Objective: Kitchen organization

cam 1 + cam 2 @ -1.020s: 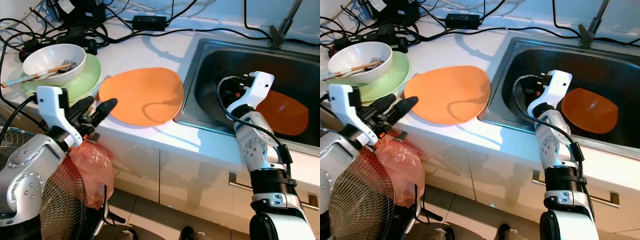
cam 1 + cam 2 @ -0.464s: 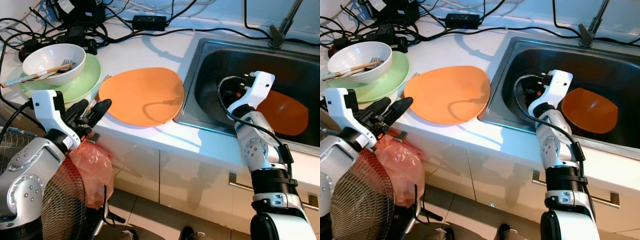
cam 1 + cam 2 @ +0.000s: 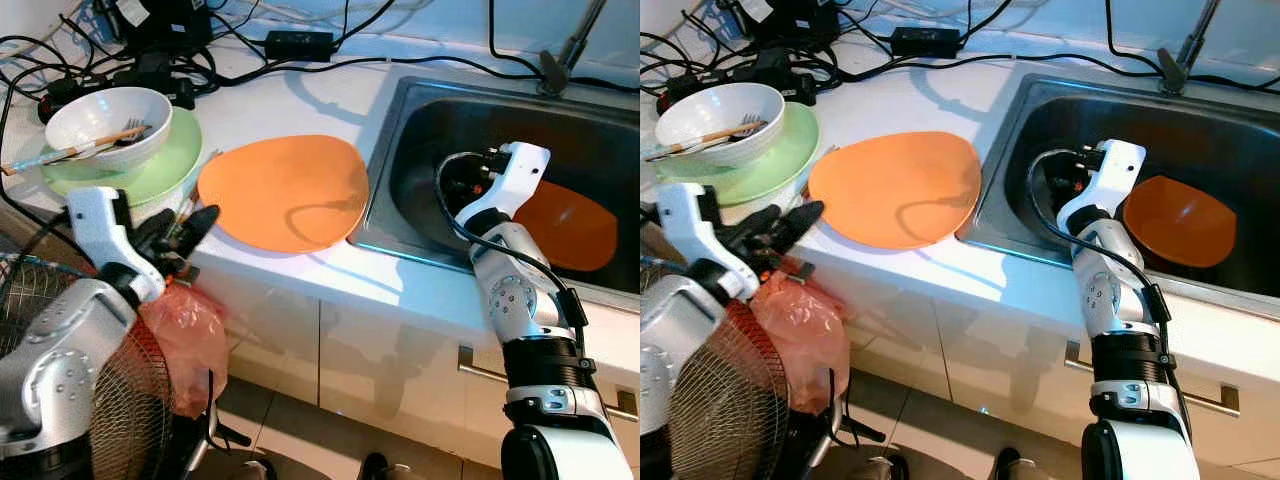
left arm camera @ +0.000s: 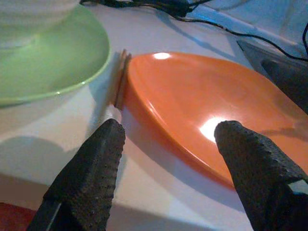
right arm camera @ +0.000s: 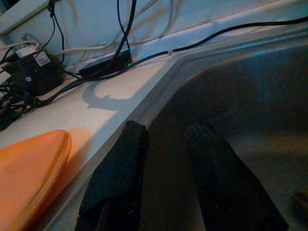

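Observation:
A flat orange plate (image 3: 285,190) lies on the white counter beside the sink. My left gripper (image 4: 171,134) stands open at the counter's front edge, its fingers (image 3: 190,222) pointing at the plate's near-left rim without touching it. A pair of chopsticks (image 4: 119,79) lies between the orange plate and a green plate (image 3: 165,160). The green plate carries a white bowl (image 3: 108,120) with chopsticks and a fork in it. An orange bowl (image 3: 570,225) rests in the steel sink (image 3: 420,110). My right gripper (image 5: 166,144) hangs inside the sink, slightly open and empty, left of that bowl.
Black cables and power adapters (image 3: 150,40) crowd the back of the counter. A tap (image 3: 565,50) rises behind the sink. A wire fan (image 3: 110,420) and a red plastic bag (image 3: 185,340) sit below the counter's left front, by my left arm.
My left gripper has drawn back a little from the orange plate toward the counter's front-left edge. The right arm has stayed still in the sink.

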You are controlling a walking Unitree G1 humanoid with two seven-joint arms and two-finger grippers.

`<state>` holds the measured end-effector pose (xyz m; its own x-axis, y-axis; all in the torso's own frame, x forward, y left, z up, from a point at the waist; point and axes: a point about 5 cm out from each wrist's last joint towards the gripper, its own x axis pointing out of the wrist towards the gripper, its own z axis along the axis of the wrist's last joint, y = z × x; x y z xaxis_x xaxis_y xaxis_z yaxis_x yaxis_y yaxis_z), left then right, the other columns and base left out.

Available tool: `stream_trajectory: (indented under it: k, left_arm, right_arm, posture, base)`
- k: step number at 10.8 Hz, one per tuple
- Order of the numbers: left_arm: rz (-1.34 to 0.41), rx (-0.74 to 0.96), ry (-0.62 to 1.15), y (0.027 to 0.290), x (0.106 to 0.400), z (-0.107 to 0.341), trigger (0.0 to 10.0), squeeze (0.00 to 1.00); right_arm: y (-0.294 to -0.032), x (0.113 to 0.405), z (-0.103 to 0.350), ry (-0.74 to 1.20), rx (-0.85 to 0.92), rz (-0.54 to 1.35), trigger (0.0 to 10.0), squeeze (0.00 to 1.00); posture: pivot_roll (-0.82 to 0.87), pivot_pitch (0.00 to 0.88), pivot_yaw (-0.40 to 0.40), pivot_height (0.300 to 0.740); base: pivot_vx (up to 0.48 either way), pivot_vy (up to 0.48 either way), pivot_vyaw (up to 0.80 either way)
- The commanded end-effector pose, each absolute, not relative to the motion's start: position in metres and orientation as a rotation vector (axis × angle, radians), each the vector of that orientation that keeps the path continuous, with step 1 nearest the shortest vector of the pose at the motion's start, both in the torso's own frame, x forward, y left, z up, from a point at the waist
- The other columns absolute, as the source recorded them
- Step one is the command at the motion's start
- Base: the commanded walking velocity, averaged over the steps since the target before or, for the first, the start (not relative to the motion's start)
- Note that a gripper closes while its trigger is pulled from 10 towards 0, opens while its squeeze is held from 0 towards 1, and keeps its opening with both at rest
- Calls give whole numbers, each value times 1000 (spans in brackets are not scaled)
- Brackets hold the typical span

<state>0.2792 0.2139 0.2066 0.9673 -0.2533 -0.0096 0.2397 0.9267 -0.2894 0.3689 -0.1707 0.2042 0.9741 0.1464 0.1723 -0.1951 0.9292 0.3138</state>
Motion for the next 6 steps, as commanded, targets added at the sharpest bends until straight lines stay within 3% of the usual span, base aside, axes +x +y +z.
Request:
stream_trajectory:
  k: [1, 6]
  left_arm:
    - [-251, -310, 63, 212, 281, 205, 10000, 0]
    - [-269, -326, 89, 198, 286, 207, 10000, 0]
  right_arm:
    - [-171, 369, 209, -156, 324, 180, 10000, 0]
    - [-172, 368, 209, -154, 324, 179, 10000, 0]
  posture:
    - [128, 175, 18, 740]
    - [125, 184, 18, 740]
  base:
    - [0, 0, 0]
    - [0, 0, 0]
